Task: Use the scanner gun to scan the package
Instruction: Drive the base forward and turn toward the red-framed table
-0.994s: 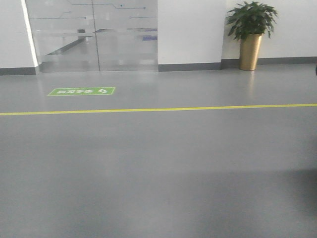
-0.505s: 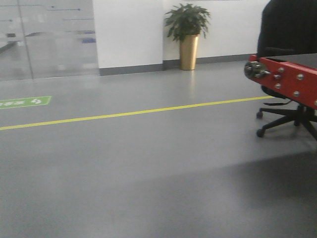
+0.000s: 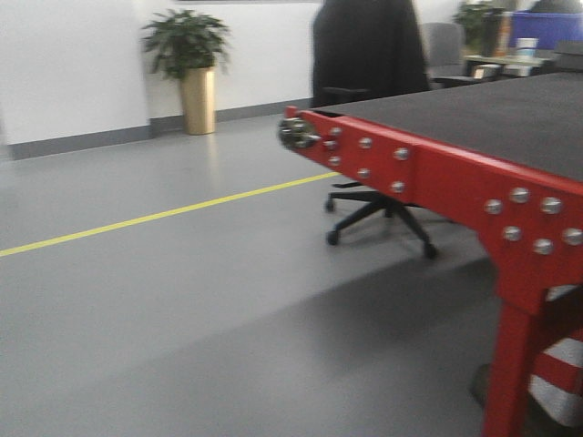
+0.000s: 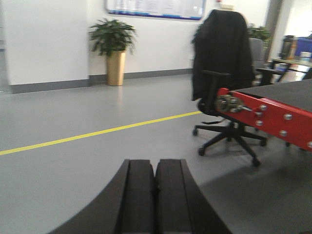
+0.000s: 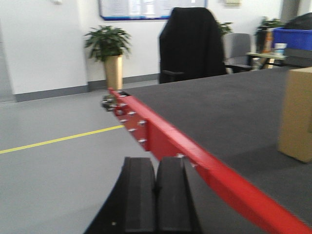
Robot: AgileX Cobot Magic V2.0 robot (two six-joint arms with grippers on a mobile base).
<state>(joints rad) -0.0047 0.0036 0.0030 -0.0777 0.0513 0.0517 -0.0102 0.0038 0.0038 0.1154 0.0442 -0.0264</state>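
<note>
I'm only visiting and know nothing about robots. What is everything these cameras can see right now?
Cardboard box: one, tan, on the table top, right edge of the right wrist view.
Scanner gun: none in view.
Table: one, red bolted frame with a dark grey top, right side.
Office chair: one, black, black coat draped over it, beyond the table's end.
Grey chair: one, grey, behind the black one.
Potted plant: one, green in a gold pot, against the white wall.
Floor line: one, yellow, across the grey floor.
Blue bin: one, blue, far right background.
Left gripper: one, black, fingers pressed together, bottom of its view.
Right gripper: one, black, fingers pressed together, bottom of its view.
</note>
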